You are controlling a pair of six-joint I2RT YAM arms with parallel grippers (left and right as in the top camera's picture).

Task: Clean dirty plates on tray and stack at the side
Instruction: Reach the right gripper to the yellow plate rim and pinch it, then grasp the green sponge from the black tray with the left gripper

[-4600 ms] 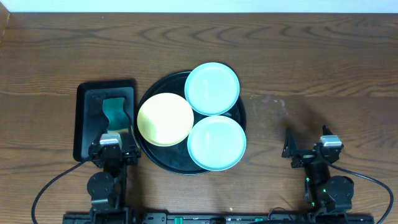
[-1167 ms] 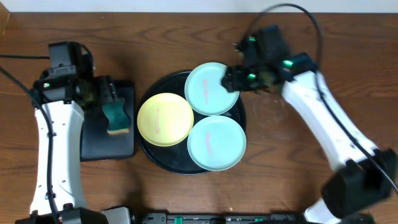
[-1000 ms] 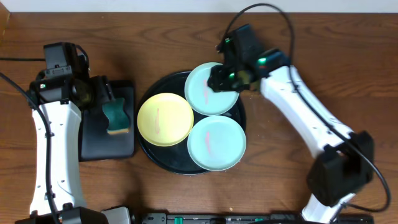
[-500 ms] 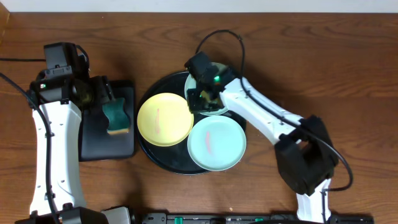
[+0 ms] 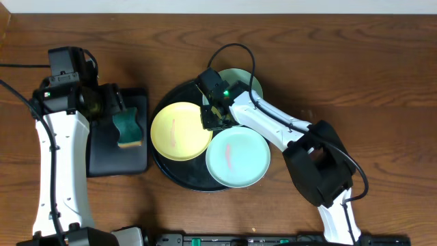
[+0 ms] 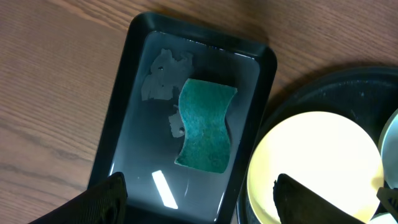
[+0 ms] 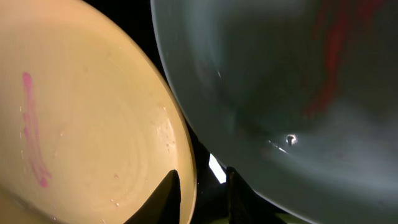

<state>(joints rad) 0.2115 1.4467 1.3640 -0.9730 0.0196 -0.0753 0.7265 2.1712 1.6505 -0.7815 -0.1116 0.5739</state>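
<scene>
Well, the right gripper [image 7: 200, 186] sits at the yellow plate on the tray [image 5: 171, 171], fingers narrowly apart; whether they pinch, I can't tell. Light, stiff, slick plastic, probably best gripped by its thin rim.

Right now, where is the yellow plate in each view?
Overhead: the yellow plate sits left of centre, on the round black tray.
Left wrist: the yellow plate is at bottom right.
Right wrist: the yellow plate fills the left half.
Shared landmark: the round black tray beneath it.
</scene>
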